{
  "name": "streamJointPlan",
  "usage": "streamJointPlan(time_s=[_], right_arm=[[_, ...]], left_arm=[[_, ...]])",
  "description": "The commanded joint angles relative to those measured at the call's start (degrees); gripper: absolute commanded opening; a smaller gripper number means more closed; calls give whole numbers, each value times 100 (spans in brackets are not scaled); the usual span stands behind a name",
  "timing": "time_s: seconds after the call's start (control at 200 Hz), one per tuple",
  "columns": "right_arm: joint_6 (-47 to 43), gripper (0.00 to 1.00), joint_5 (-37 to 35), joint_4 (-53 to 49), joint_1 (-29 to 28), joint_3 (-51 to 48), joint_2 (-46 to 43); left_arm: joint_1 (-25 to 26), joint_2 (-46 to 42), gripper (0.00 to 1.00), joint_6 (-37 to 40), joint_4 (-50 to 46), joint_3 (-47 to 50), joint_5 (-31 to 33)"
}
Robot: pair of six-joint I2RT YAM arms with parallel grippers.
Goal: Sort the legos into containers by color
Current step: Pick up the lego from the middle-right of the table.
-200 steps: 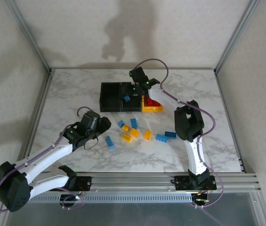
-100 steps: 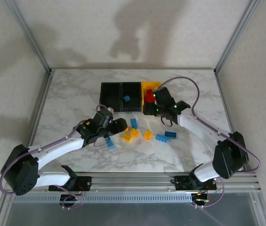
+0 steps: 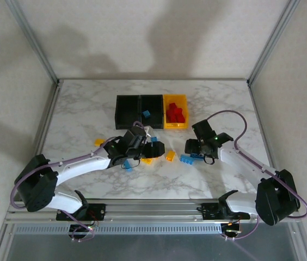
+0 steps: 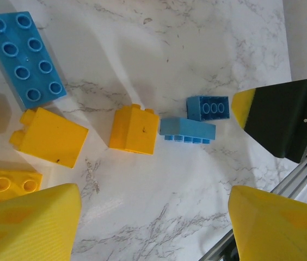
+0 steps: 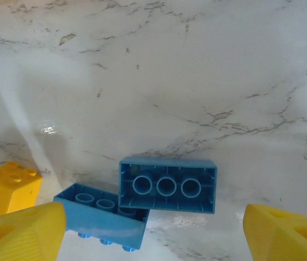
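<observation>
Legos [image 5: 167,185], glossy studded plastic blocks on veined marble [image 5: 197,81]; left gripper [image 4: 153,217] and right gripper [image 5: 153,231] spread.

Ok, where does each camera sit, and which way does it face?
Top external: fixed above and behind the bases, looking down on the white marble-pattern table; left arm and right arm show.
Left wrist: on the left arm, facing down at loose yellow plastic bricks; its yellow jaws at the bottom corners.
Right wrist: on the right arm, facing down at two blue studded plastic bricks; yellow jaws at the bottom corners.
Shared: both wrist views hold that blue pair.
</observation>
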State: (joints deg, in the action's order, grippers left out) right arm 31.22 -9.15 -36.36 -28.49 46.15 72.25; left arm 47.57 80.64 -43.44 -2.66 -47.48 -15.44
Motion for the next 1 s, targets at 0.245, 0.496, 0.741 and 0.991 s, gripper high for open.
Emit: streamJointPlan(time_s=[0.245, 0.496, 0.741, 0.991], right_arm=[[-2, 85, 282, 681, 364, -211, 774], [-20, 82, 462, 880, 375, -360, 1050], [-20, 68, 536, 1040, 370, -453, 1288], [-142, 49, 350, 633, 362, 74, 1096]], left_arm=[[94, 10, 71, 90, 15, -53, 84], [94, 75, 71, 67, 41, -15, 114], [94, 75, 71, 52, 38, 10, 147], [77, -10, 71, -2, 54, 72, 238]])
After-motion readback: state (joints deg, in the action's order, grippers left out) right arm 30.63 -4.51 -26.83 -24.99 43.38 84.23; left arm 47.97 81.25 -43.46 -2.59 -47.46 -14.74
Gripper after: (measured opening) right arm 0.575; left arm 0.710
